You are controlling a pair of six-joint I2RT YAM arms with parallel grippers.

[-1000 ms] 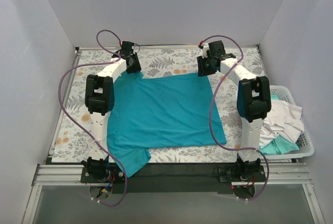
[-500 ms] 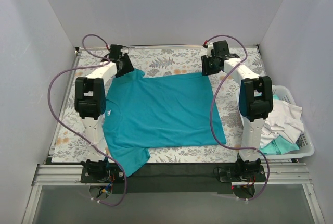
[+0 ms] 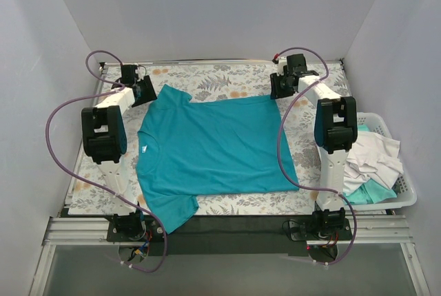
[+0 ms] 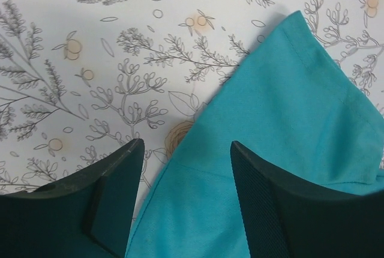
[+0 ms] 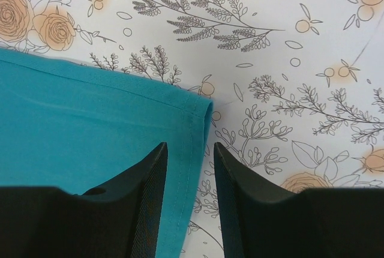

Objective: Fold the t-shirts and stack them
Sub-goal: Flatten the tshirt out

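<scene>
- The floral-printed surface (image 3: 227, 79) shows all round the teal t-shirt, except at the near edge, where cloth covers it.
- The teal t-shirt (image 3: 213, 148) lies spread flat in the middle, collar toward the left arm and hem toward the right arm. Its near sleeve hangs over the surface's near edge. Only the top view shows this whole layout.
- The white basket (image 3: 406, 196) sits to the right of the teal t-shirt, over the surface's right edge. It holds crumpled white t-shirts (image 3: 375, 155) and a pale aqua t-shirt (image 3: 365, 191). Neither wrist view shows it.
- The left gripper (image 4: 186, 147) is over the edge of the teal t-shirt's far sleeve. Its wrist view shows the jaws spread wide with nothing between them, the cloth lying flat underneath.
- The right gripper (image 5: 189, 147) is over the teal t-shirt's far hem corner. Its wrist view shows a narrow gap between the jaws, the stitched hem edge lying beneath, unpinched.
- A small white neck label (image 3: 145, 149) sits at the teal t-shirt's collar, visible from the top view alone.
</scene>
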